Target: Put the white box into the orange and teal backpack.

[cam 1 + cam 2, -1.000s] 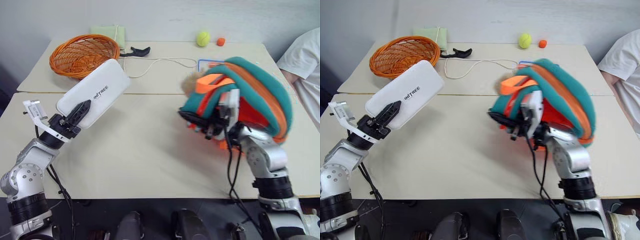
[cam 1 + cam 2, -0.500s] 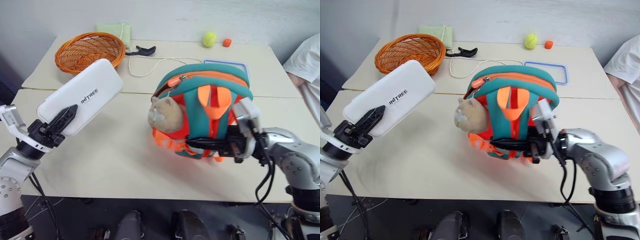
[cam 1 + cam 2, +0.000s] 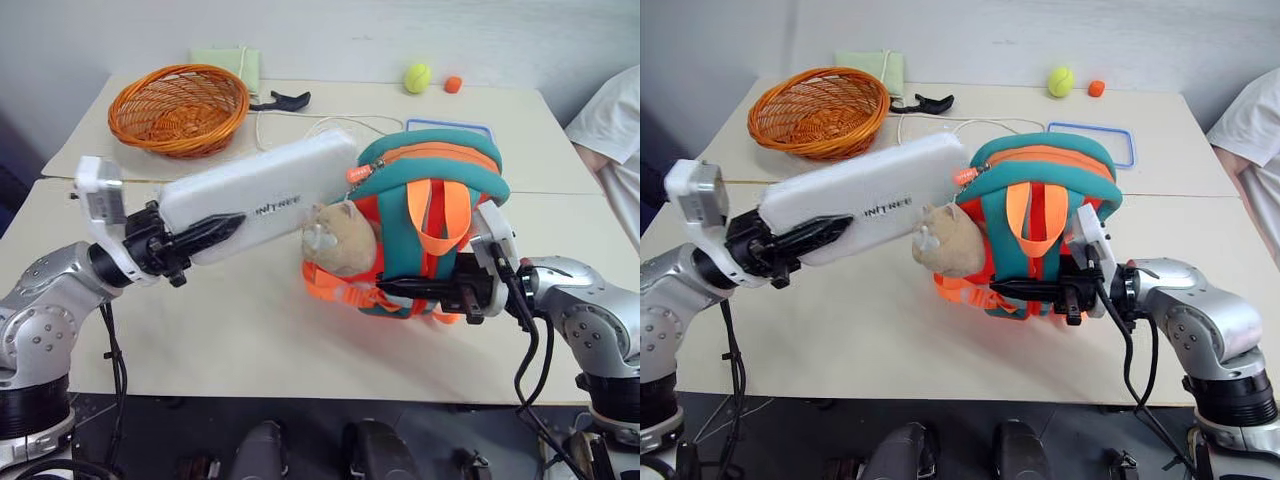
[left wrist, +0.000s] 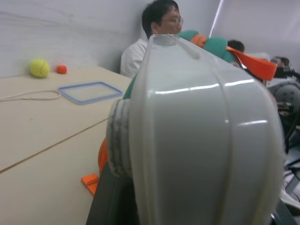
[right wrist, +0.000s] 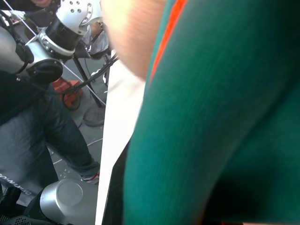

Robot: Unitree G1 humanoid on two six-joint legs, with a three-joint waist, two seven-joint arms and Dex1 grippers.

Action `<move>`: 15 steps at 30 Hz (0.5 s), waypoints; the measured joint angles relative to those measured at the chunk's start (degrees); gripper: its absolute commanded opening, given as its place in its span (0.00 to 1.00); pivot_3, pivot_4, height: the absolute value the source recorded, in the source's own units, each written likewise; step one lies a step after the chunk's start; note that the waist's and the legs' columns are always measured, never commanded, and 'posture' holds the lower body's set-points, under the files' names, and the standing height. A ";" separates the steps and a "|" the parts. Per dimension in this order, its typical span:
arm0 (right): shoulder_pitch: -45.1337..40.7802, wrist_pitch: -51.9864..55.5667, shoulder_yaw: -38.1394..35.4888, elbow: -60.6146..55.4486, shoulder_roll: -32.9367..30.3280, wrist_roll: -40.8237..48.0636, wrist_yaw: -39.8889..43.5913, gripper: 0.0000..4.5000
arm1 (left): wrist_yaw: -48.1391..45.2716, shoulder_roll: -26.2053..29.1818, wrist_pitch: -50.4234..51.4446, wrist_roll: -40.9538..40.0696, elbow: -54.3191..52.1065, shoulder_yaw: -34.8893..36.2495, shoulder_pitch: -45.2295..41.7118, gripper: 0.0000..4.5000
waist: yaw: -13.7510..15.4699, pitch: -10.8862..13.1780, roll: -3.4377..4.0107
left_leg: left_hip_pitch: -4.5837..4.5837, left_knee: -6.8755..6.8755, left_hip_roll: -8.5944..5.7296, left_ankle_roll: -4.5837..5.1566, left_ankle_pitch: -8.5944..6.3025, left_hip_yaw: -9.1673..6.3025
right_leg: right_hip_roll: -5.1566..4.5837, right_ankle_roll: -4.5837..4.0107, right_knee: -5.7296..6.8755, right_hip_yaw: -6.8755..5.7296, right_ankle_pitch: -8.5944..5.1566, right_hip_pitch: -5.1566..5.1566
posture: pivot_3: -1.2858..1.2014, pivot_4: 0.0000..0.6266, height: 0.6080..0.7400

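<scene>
**Left eye view: white box lined up at the backpack's top**

Left eye view first: the left gripper [image 3: 205, 234] is clamped on the near end of the flat, elongated white plastic box with grey lettering [image 3: 265, 190], holding it clear of the cream table [image 3: 200, 330]. The box's far end reaches out from those fingers to just beside the orange zipper trim at the top of the small teal and orange child's backpack [image 3: 425, 200]. Over on the other side, the right gripper [image 3: 420, 291] is pinched tight on the backpack's lower edge among the orange straps, holding the bag upright, with the tan plush animal [image 3: 335, 240] hanging just past its fingertips. Well beyond the left gripper sits the round orange wicker basket [image 3: 178, 108].

Right eye view, same scene: beyond the right gripper, behind the backpack, lies the blue-rimmed rectangular lid [image 3: 1090, 143], and farther back the yellow-green tennis ball [image 3: 1060, 81] next to a small orange ball [image 3: 1096, 88]. A person's white sleeve [image 3: 1250, 125] shows at the table's right edge.

Left wrist view: the white box rises right out of the gripper, big and close, with teal and orange backpack fabric just past its end.

Right wrist view: teal backpack fabric sits right against the camera, an orange seam running up it.
</scene>
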 measured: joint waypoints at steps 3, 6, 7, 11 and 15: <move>-0.01 -0.26 0.03 -0.02 0.02 -0.25 -0.03 0.00 | -2.10 -0.16 -2.91 4.24 2.37 -3.21 -1.68 0.27 | 0.16 0.00 -0.01 | 0.00 0.09 0.00 0.03 0.00 -0.02 | -0.01 0.00 0.02 -0.01 0.00 0.04 | 0.52 0.24 1.00; 0.10 -0.29 0.04 -0.05 0.02 -0.49 -0.06 0.00 | -3.84 0.19 -4.61 7.28 3.02 -5.85 -2.84 0.27 | 0.13 0.00 -0.01 | 0.01 0.10 -0.01 0.04 0.01 -0.03 | -0.03 0.01 0.05 0.00 0.00 0.06 | 0.52 0.24 1.00; 0.22 -0.29 0.05 -0.08 0.02 -0.51 -0.08 0.00 | -4.41 0.55 -5.23 8.66 3.06 -7.00 -3.26 0.27 | 0.13 0.00 -0.01 | 0.02 0.10 0.00 0.04 0.01 -0.03 | -0.03 0.01 0.05 -0.01 0.00 0.07 | 0.52 0.24 1.00; 1.00 -0.26 0.03 -0.29 -0.04 -0.52 -0.18 0.00 | -5.86 1.82 -7.25 15.00 4.36 -12.67 -7.09 0.27 | 0.22 0.00 -0.01 | 0.02 0.09 0.00 0.03 0.01 -0.04 | -0.02 0.01 0.08 -0.01 0.00 0.06 | 0.52 0.24 1.00; 1.69 -0.06 -0.03 -0.97 -0.08 -0.39 -0.26 0.00 | -4.03 -4.18 -5.06 21.55 7.91 -21.43 -18.52 0.27 | 1.64 0.00 -0.01 | -0.01 0.25 -0.05 0.12 -0.01 -0.05 | -0.03 0.07 0.08 -0.02 0.04 0.11 | 0.52 0.24 1.00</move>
